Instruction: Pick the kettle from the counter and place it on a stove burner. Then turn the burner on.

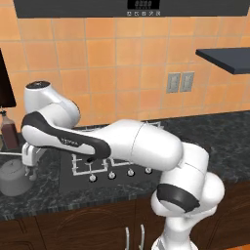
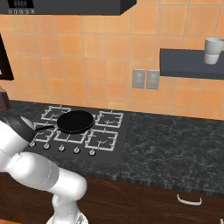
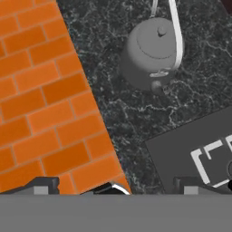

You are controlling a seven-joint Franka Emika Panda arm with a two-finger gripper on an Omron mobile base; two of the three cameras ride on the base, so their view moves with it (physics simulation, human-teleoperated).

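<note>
The dull-grey kettle point(image 1: 13, 179) stands on the dark speckled counter point(image 1: 229, 141) left of the black cooktop point(image 1: 73, 179). In the hand view the kettle point(image 3: 152, 52) sits upright, its thin wire handle arched over the lid. My gripper point(image 1: 31, 168) hangs just right of the kettle and slightly above it. The gripper point(image 3: 117, 186) is open, fingers wide apart with nothing between them, and the kettle lies well ahead of them. The back-left stove burner point(image 2: 54, 113) has a bare light-grey grate.
A black frying pan point(image 2: 75, 121) sits mid-cooktop, handle pointing left. A dark brown bottle point(image 1: 9, 129) stands behind the kettle by the tiled wall. Several knobs point(image 2: 61, 148) line the cooktop's front edge. A shelf point(image 2: 188, 63) at right carries a white mug point(image 2: 213, 50).
</note>
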